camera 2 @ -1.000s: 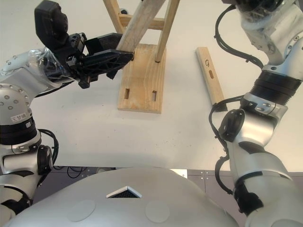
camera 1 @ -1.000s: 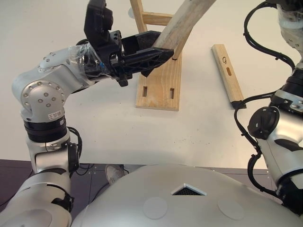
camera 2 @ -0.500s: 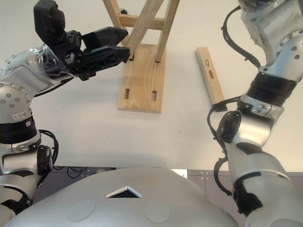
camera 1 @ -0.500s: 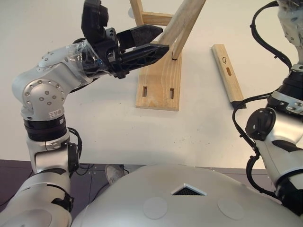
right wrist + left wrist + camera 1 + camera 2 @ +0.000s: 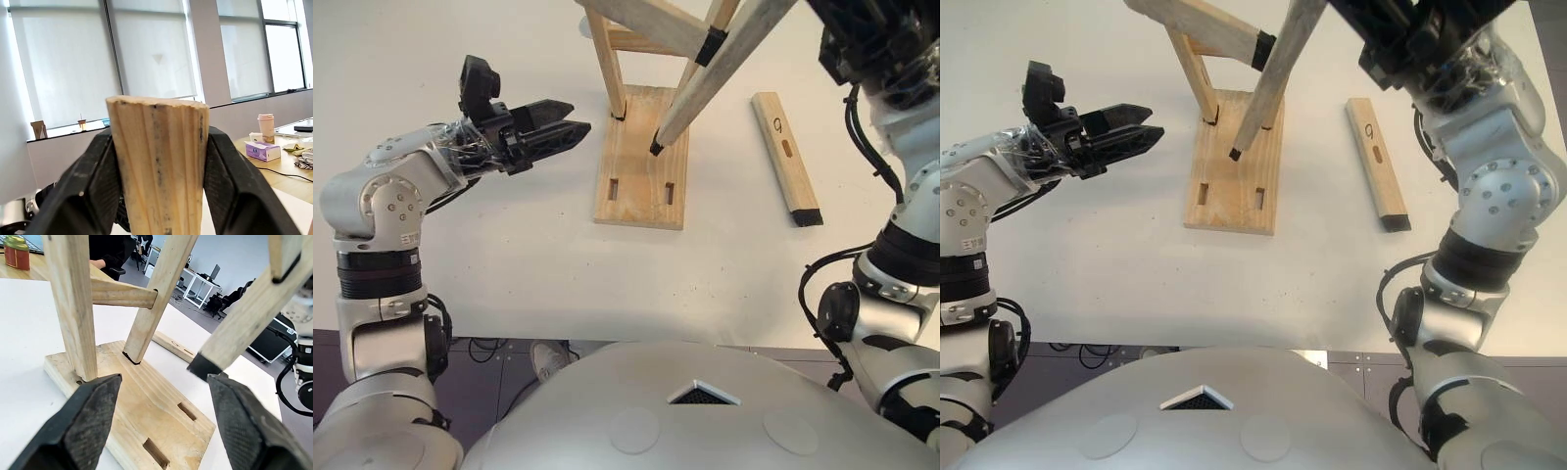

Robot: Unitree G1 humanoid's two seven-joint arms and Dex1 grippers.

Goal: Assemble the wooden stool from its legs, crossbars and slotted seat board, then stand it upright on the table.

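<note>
Right gripper [image 5: 157,166] clamping leg [image 5: 713,83] — end grain in wrist view, left gripper [image 5: 578,116] spread (empty) beside board [image 5: 641,188]

Left claw [image 5: 579,115] parted, leg [image 5: 700,98] over seat board [image 5: 636,196]

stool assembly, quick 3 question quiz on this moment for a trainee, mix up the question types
1. True or false: the left gripper is shut on a part.
2. How many slots in the slotted seat board are empty? A) one B) two C) four
3. Fill in: the right gripper is shut on a wooden ____, held in the air above the board.

Key: 1 false, it is open and holds nothing. 2 B, the two near slots. 3 leg.
</note>
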